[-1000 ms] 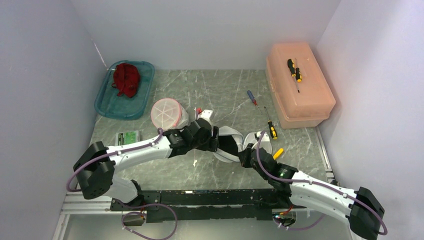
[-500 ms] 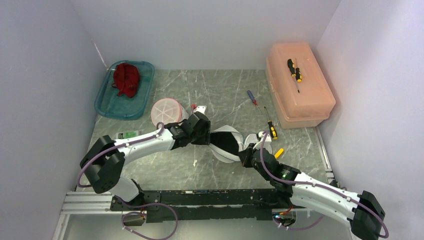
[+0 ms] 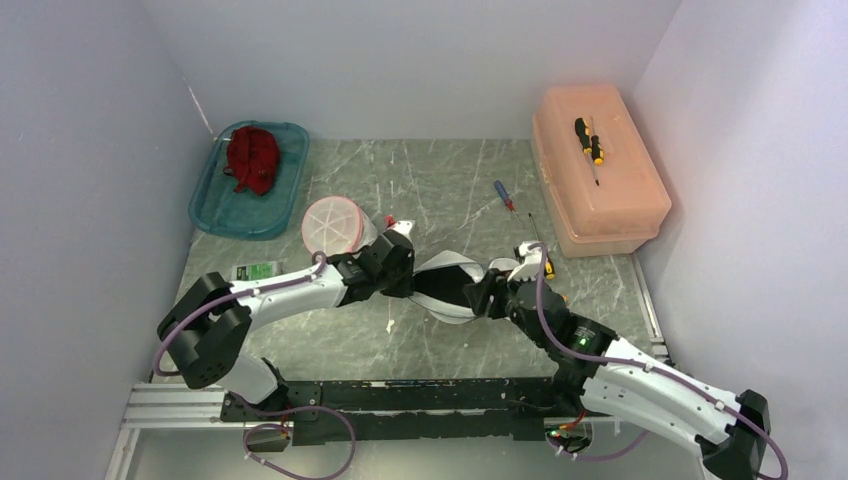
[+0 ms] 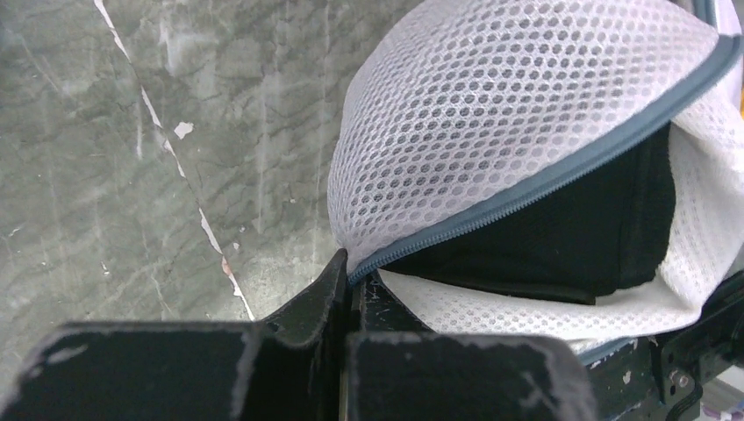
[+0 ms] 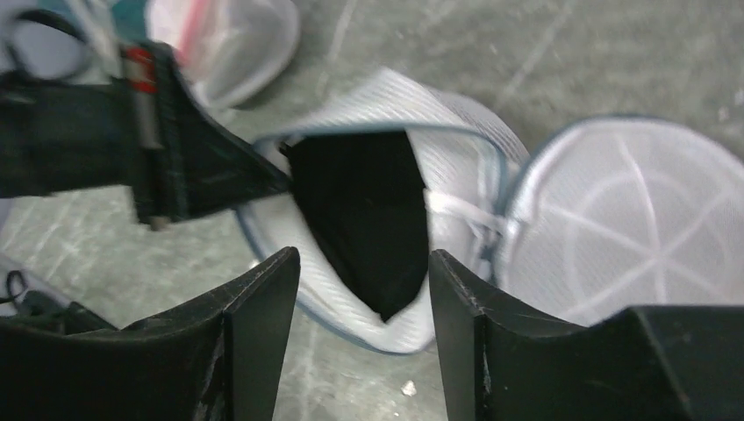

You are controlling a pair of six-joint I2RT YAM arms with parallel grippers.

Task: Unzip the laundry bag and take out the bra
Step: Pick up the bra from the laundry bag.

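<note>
The white mesh laundry bag lies mid-table with its zip open, and the black bra shows inside it. In the left wrist view the mesh bulges over the bra. My left gripper is shut on the bag's grey zipper edge at its left end. My right gripper stands open just in front of the bag's mouth, at the bag's right side. The bra lies just beyond its fingertips, apart from them. The bag's round mesh flap lies to the right.
A second round mesh bag with a pink rim sits behind my left gripper. A teal tray at the back left holds a red cloth. A salmon toolbox stands at the right. Screwdrivers lie near my right gripper.
My left gripper closed on the bag's zipper edge. My right gripper opened, let go of the bag and moved toward the bag's mouth.
</note>
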